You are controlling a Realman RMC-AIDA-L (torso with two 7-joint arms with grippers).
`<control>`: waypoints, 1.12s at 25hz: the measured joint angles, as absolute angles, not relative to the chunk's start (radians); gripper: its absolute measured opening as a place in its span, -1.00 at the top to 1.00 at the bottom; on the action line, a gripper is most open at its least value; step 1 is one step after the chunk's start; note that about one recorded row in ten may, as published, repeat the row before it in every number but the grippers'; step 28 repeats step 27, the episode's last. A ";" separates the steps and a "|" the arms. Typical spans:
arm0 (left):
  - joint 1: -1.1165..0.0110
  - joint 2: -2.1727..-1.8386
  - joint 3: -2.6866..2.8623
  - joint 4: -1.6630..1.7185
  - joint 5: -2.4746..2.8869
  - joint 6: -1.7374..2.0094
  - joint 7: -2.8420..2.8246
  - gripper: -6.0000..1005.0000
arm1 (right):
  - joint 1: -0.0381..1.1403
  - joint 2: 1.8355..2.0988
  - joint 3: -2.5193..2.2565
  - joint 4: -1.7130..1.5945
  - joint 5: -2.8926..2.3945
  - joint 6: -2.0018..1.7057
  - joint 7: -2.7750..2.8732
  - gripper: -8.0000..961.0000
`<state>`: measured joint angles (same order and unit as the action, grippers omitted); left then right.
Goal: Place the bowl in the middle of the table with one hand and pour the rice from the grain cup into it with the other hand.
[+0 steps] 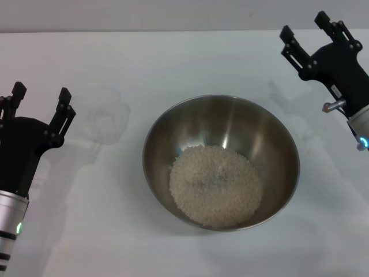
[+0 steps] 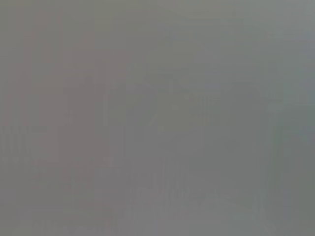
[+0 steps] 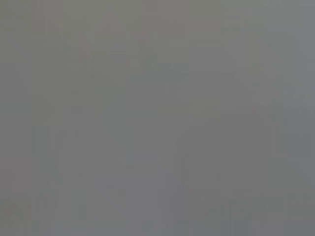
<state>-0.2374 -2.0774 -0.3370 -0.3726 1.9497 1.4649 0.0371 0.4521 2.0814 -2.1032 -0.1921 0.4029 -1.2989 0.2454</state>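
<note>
The steel bowl stands in the middle of the white table. A heap of pale rice lies in its bottom. The clear grain cup stands upright and empty to the left of the bowl. My left gripper is open and empty at the left edge, just left of the cup and apart from it. My right gripper is open and empty at the far right, beyond the bowl. Both wrist views show only plain grey.
</note>
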 joint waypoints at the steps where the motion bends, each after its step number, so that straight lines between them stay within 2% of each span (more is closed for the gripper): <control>1: -0.241 -2.078 -0.338 -0.373 1.950 1.465 0.039 -0.62 | 0.456 2.081 -2.103 -0.195 0.403 -1.295 0.241 -0.36; 8: -0.262 -2.077 -0.340 -0.367 1.950 1.466 0.041 -0.62 | 0.475 2.081 -2.096 -0.199 0.406 -1.262 0.207 -0.62; 28: -0.288 -2.079 -0.363 -0.349 1.941 1.462 0.041 -0.62 | 0.527 2.086 -2.092 -0.205 0.411 -1.188 0.156 -0.65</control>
